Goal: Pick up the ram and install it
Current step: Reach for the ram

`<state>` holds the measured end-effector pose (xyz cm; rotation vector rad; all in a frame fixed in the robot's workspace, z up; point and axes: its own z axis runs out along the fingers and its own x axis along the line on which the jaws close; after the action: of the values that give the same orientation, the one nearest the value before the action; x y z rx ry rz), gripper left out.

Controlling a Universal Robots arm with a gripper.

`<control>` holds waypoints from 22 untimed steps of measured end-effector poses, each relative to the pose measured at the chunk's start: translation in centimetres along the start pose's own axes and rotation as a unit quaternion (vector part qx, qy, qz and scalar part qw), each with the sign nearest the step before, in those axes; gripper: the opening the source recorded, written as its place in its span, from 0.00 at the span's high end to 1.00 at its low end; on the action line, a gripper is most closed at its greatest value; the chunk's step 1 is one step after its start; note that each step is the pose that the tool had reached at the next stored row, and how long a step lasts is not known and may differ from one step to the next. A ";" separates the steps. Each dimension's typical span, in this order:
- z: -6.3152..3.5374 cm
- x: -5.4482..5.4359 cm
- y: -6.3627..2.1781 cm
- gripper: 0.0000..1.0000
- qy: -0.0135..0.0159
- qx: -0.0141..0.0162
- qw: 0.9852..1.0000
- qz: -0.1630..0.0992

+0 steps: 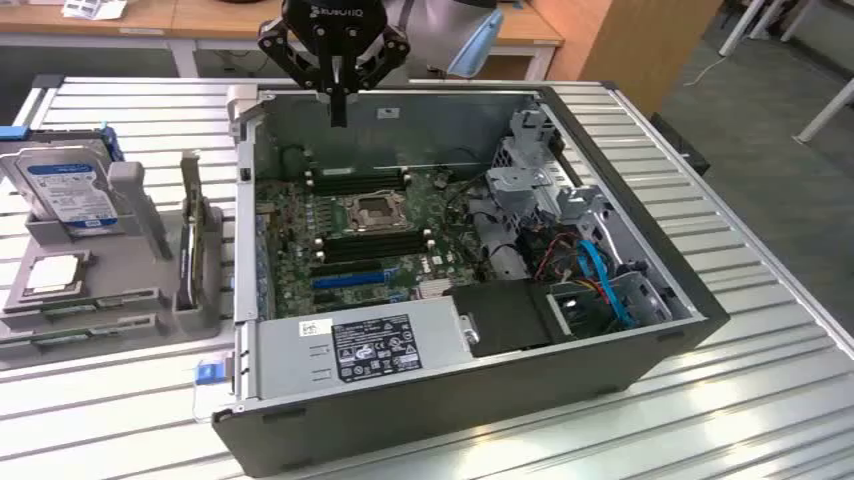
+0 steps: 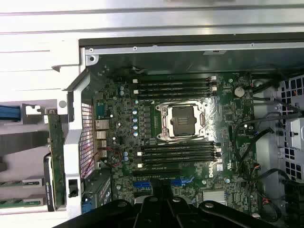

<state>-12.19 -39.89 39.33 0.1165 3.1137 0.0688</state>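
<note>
Hand (image 1: 340, 115), pinched narrow and empty, is hovering over one rim of the open dark-grey computer case (image 1: 641, 345) while the long thin green ram stick (image 1: 94, 303) is lying well apart in the grey moulded tray (image 1: 200, 322), so pick-up is looking unstarted, calling for a wider hand there.

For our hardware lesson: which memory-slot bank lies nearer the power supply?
The bank between the CPU socket and the power supply; the other lies beyond the socket.
</note>
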 end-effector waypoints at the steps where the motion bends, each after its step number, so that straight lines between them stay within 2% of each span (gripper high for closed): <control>1: 0.00 0.0 0.00 0.90 0.000 0.000 1.000 0.000; 10: 0.01 0.1 -0.01 0.90 0.000 0.000 1.000 0.000; 22: -0.04 1.5 -0.11 0.90 0.000 0.000 1.000 0.000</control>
<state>-13.70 -39.89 39.33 0.1165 3.1137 0.0688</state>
